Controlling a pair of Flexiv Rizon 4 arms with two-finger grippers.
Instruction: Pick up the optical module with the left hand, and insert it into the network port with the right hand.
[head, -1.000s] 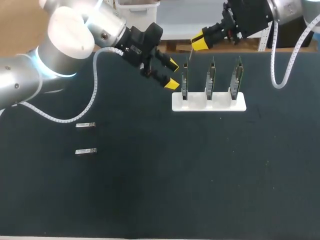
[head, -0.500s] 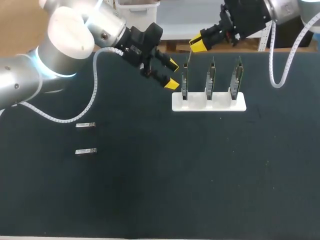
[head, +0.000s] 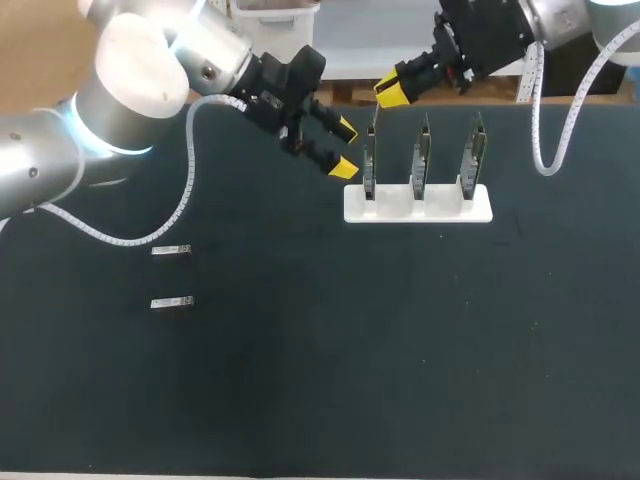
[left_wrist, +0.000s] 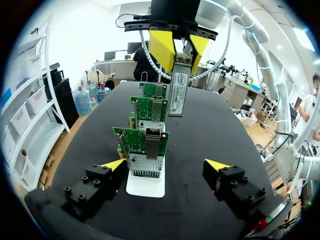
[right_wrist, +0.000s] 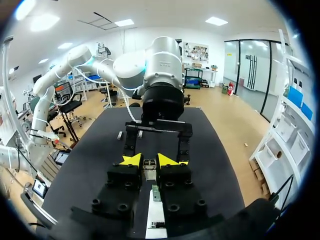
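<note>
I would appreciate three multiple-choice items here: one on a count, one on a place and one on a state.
1. How many loose modules lie on the table? A. one B. two C. three
2. Where is the optical module in the right gripper? A. lying on the table B. held over the network cards C. resting on the holder's base
3. The left gripper is: A. open and empty B. shut on a module C. shut on a card
Answers: 1 B, two lie at the left; 2 B, it hangs above the cards; 3 A, nothing between its parted tips.
</note>
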